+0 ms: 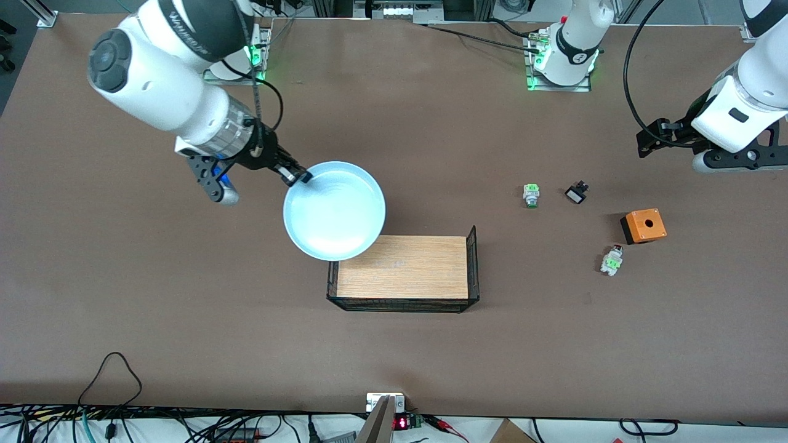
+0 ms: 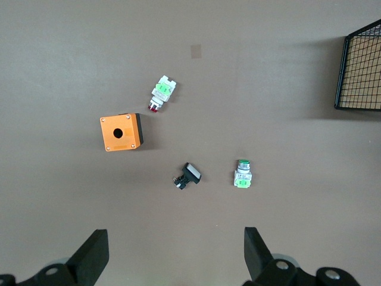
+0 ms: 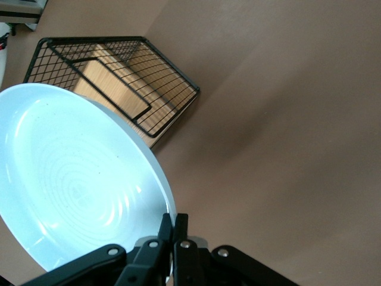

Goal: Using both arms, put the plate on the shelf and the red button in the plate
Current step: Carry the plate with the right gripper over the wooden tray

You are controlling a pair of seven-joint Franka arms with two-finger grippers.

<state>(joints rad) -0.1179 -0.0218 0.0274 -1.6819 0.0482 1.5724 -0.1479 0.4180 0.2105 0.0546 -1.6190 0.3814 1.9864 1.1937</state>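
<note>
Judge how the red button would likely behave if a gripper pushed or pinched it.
The red button looks small and probably light, so a push would likely slide it. It lies on its side, its capped end rounded, so it may roll. Its blocky green body should suit the left gripper's open fingers.

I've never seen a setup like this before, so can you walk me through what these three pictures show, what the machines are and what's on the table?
These are two white robot arms at a brown table. One picture looks down from a high camera facing them; the other two come from cameras on each arm's wrist. The right gripper is shut on the rim of a pale blue plate, holding it over the edge of a wire basket with a wooden floor. The left gripper hangs open over the small parts at its end of the table: the red button, a similar switch with a green end, a small black part and an orange box.
</note>
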